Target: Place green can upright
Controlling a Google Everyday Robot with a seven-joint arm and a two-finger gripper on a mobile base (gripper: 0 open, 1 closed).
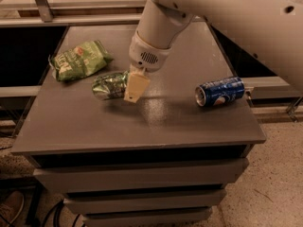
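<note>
The green can (pixel 108 85) is held on its side above the grey table (pixel 142 122), left of the middle. It is shiny green with pale markings, and its right end is hidden behind my gripper (pixel 133 90). The gripper reaches down from the white arm (pixel 158 27) and sits right at the can's right end, above the table top. It grasps the can.
A green snack bag (pixel 78 59) lies at the back left of the table. A blue can (pixel 220 91) lies on its side near the right edge. Drawer fronts (pixel 142 178) run below the table top. Dark shelving stands behind.
</note>
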